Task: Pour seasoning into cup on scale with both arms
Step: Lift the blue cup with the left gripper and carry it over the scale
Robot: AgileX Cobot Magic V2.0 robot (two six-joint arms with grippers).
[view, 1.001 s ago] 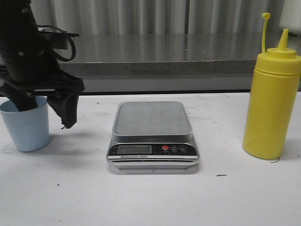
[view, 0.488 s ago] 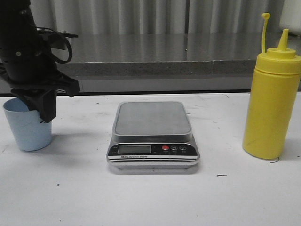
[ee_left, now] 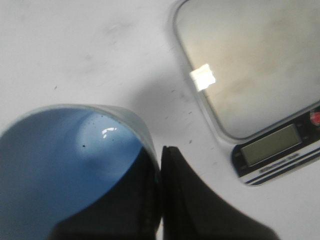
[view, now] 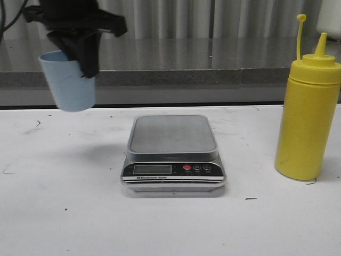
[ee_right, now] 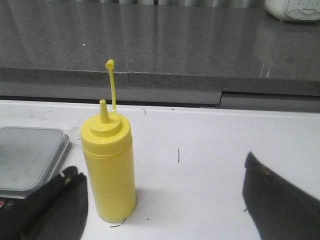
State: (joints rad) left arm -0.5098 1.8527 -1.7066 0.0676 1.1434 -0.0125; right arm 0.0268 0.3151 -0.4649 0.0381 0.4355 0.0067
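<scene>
Cup point(view: 68, 81), smooth pale-blue tapered plastic, clamped at rim in left jaws point(view: 85, 58), airborne; right jaws point(ee_right: 165, 200) apart, seemingly empty.

We see the small pale blue plastic cup point(view: 68, 81) raised off the white table point(view: 64, 213), slightly tilted, toward its left edge. The silver-grey digital scale point(view: 173, 149) sits mid-table, platform bare. The tall yellow squeeze bottle point(view: 308, 120) stands upright near the right edge, uncapped.

Lab bench: white table point(view: 64, 213), grey counter point(view: 213, 58), curtain point(view: 213, 18).
</scene>
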